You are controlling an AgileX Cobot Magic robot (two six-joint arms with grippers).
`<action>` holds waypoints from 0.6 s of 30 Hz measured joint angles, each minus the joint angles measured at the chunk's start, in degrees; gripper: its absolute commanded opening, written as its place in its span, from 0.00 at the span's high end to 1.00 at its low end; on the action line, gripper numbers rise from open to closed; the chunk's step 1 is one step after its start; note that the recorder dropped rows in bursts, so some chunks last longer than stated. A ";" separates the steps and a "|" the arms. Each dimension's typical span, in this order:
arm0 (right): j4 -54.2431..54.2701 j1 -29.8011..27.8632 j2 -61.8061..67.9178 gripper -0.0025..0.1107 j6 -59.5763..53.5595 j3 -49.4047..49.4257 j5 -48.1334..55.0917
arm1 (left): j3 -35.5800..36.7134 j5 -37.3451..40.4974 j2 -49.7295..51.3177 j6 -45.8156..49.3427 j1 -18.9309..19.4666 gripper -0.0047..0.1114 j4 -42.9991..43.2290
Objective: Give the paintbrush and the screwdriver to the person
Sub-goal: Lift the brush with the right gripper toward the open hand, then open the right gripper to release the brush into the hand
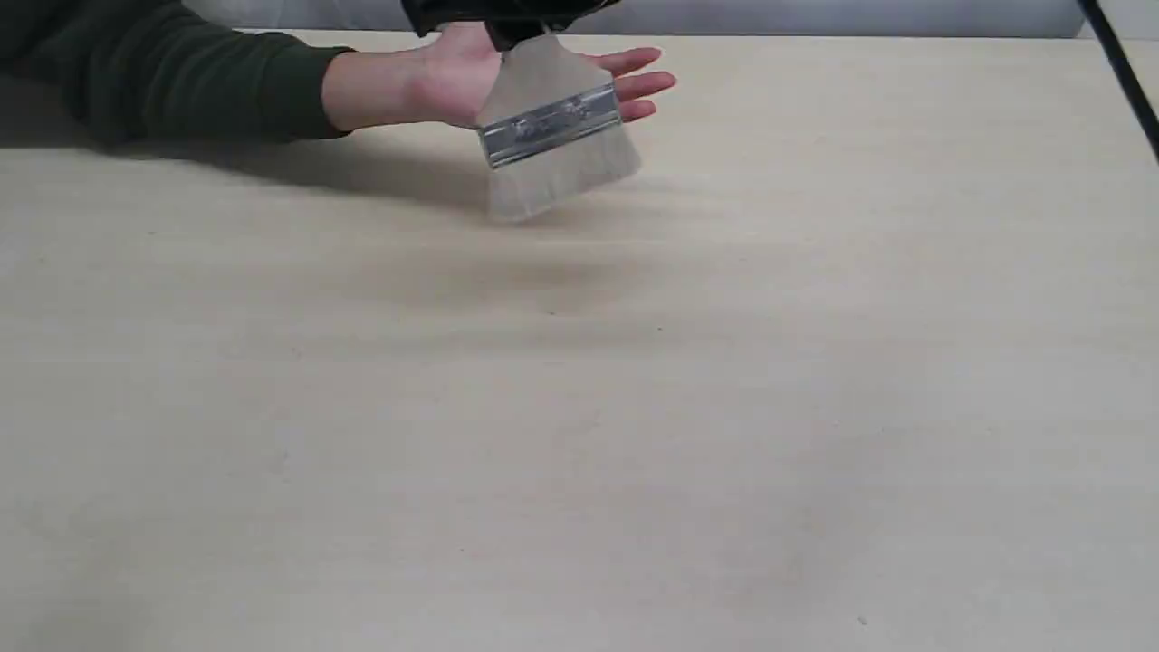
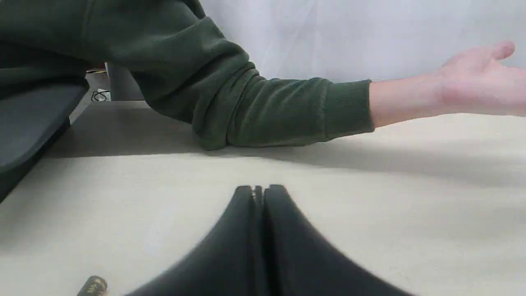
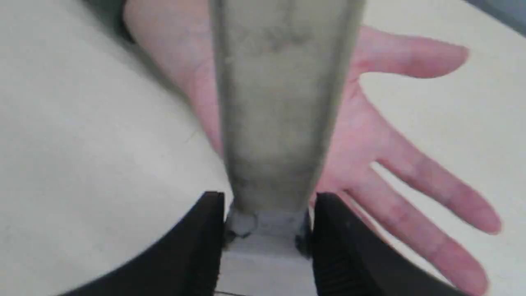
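From where I stand, the right gripper (image 3: 267, 201) is opening around the paintbrush (image 1: 552, 127), one jaw on each side of its narrow end. The brush hangs tilted, with its silver band (image 1: 550, 125) and pale bristles (image 1: 566, 181) lowest, up near the far edge of the tabletop (image 1: 579, 453). The person's hand (image 1: 471, 77) lies open, palm up, right behind and under it. I can't tell whether wood is touching skin yet.

This looks like the handover itself, and I'd take it slowly. The wide end carries the weight, so if the jaws let go while the brush hangs free it will likely swing and drop onto the tabletop. Better to lower it until it rests across the palm and let the fingers (image 3: 435, 193) curl round it. Only then should the jaws open fully. After that, draw the gripper straight back along the handle so it doesn't catch a finger.

The left gripper (image 2: 259, 191) is held well above the tabletop with its jaws pressed together and nothing between them. Below it lies a dark, gold-marked end that I take for the screwdriver (image 2: 92, 285), not yet picked up. The green sleeve (image 2: 246, 102) rests on the tabletop beyond it.
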 measured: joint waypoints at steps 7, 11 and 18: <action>-2.06 -2.92 0.00 0.94 1.13 -0.13 -3.93 | 0.00 0.00 0.00 0.00 0.00 0.96 0.00; -3.16 -3.99 1.11 0.94 2.49 -0.37 -7.51 | 0.00 0.00 0.00 0.00 0.00 0.96 0.00; -4.10 -5.30 6.90 0.94 3.85 -4.53 -9.66 | 0.00 0.00 0.00 0.00 0.00 0.96 0.00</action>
